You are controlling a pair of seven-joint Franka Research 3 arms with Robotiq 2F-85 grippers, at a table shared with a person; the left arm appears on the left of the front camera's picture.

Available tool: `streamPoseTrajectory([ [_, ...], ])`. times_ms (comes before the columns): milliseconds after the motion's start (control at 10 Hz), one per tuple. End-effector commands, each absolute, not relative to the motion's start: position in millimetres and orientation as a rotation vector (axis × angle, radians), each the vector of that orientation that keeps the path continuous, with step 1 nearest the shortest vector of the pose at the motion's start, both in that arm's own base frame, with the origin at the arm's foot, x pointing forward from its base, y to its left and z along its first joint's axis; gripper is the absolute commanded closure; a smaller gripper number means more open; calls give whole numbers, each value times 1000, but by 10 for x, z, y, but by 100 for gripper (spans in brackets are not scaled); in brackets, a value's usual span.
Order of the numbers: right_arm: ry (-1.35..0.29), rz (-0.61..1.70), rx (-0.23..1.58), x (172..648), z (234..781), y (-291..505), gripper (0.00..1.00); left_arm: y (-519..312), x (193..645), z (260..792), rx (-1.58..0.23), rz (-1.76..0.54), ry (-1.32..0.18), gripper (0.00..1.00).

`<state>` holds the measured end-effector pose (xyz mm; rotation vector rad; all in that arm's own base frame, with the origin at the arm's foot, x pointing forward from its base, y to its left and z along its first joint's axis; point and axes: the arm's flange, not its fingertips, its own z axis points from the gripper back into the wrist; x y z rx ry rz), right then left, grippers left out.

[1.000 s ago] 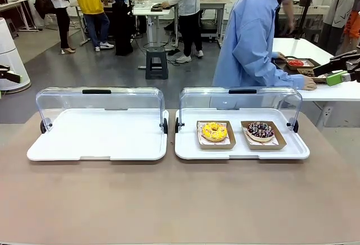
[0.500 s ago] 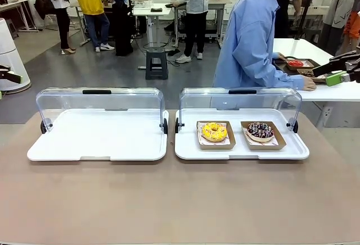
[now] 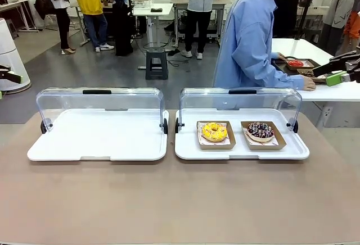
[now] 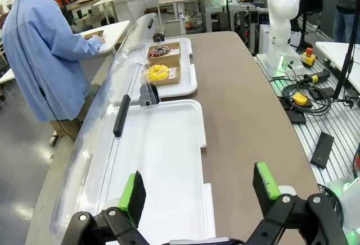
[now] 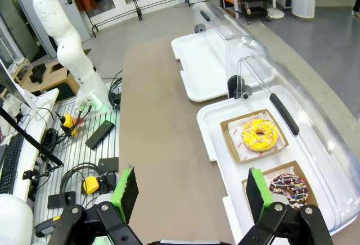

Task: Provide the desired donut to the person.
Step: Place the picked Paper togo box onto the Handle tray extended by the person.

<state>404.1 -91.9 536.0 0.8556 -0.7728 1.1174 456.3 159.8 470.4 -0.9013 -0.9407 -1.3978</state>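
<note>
We see 2 white trays side by side on the brown table (image 3: 180, 200), each with a clear lid swung open toward the far side. The left tray (image 3: 98, 135) is bare. The right tray (image 3: 242, 144) holds 2 donuts, each on paper in its own brown cardboard dish: the yellow donut (image 3: 214, 131) on the left and the chocolate donut (image 3: 260, 130) with sprinkles just beside it on the right, the dishes close but apart.

The person (image 3: 250, 37) in the light blue shirt stands beyond the right tray, turned sideways toward a white side table (image 3: 332, 90), 1 hand (image 3: 307, 84) resting on it near a small tray there.

From our left wrist camera, the left gripper (image 4: 199, 191) hangs above the near end of the bare tray, its 2 green pads spread wide with nothing between them. From our right wrist camera, the right gripper (image 5: 188, 191) hovers high over the table edge beside the right tray, fingers likewise wide apart and holding nothing; the yellow donut (image 5: 259, 134) and chocolate donut (image 5: 288, 188) lie below and to the side, both untouched
</note>
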Motion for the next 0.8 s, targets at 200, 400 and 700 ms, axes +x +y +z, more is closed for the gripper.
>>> streamPoseTrajectory([
  [200,-786,1122,866,4043,5365,-912,0,1594,4560,4719,-909,-1396,-952,0],
  [400,-786,1122,866,4043,5365,-912,0,1594,4560,4719,-909,-1396,-952,0],
  [700,-786,1122,866,4043,5365,-912,0,1594,4560,4719,-909,-1396,-952,0],
])
